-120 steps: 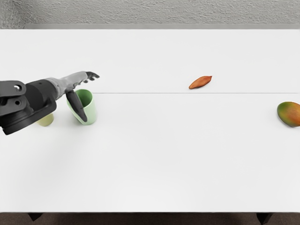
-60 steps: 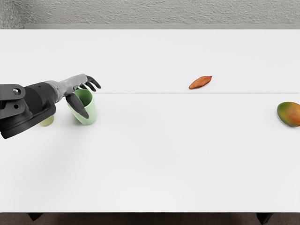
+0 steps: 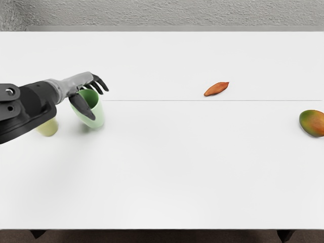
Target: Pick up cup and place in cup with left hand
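Observation:
My left hand (image 3: 98,104) is closed around the green cup (image 3: 98,119), its dark thumb across the near left side and its fingers curled at the far rim. The cup leans a little, its mouth tipped toward the upper left, and a soft shadow falls below its base. A yellow-green cup (image 3: 48,128) stands to the left on the white table (image 3: 167,162), its upper part hidden by my left forearm. My right arm is out of view.
An orange-brown, pointed, leaf-shaped item (image 3: 216,89) lies right of centre toward the back. At the right picture edge is a green and red mango (image 3: 313,123), partly cut off. A textured grey wall (image 3: 167,12) rises behind the table.
The fingers of my left hand have curled in around the green cup. Hand and cup have shifted slightly upward in the picture, and the cup's shadow has separated from its base.

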### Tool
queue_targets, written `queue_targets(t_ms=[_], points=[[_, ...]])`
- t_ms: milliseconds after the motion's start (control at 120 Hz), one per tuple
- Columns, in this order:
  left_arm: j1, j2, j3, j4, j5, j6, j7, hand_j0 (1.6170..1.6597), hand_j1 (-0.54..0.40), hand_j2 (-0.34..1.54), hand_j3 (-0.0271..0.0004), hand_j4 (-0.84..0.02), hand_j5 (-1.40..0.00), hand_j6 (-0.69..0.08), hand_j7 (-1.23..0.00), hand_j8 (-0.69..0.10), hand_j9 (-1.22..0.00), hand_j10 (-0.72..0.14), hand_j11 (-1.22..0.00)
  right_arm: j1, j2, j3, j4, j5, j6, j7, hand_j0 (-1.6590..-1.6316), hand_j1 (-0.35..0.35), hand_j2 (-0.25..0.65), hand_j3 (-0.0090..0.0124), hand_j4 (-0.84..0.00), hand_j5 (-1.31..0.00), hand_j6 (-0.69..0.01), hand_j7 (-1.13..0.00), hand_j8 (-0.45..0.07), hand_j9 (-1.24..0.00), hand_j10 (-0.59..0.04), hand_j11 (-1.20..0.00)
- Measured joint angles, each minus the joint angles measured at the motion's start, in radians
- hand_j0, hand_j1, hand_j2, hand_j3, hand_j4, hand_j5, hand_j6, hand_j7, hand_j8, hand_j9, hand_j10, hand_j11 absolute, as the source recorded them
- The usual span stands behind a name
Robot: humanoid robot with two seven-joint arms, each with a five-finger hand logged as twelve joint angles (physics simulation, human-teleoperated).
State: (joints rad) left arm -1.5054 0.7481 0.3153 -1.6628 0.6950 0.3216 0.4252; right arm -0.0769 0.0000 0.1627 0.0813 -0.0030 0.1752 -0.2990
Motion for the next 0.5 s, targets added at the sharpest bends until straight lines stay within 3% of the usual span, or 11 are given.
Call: queue_targets(t_ms=[233, 500], points=[[-0.101, 0.085, -0.002, -0.018, -0.012, -0.119, 0.009, 1.6568, -0.114, 0.08, 0.0, -0.431, -0.57, -0.431, -0.57, -0.344, -0.57, -0.348, -0.57, 0.0, 0.0, 0.0, 0.0, 0.0, 0.0, 0.0, -1.6581, -0.349, 0.0, 0.0, 0.0, 0.0, -0.001, 0.0, 0.0, 0.0, 0.0, 0.0], [-0.17, 0.162, -0.003, -0.021, -0.038, -0.261, 0.01, 1.6564, -0.111, 0.08, 0.0, -0.433, -0.58, -0.433, -0.58, -0.353, -0.58, -0.355, -0.58, 0.0, 0.0, 0.0, 0.0, 0.0, 0.0, 0.0, -1.6581, -0.349, 0.0, 0.0, 0.0, 0.0, 0.0, 0.0, 0.0, 0.0, 0.0, 0.0]])
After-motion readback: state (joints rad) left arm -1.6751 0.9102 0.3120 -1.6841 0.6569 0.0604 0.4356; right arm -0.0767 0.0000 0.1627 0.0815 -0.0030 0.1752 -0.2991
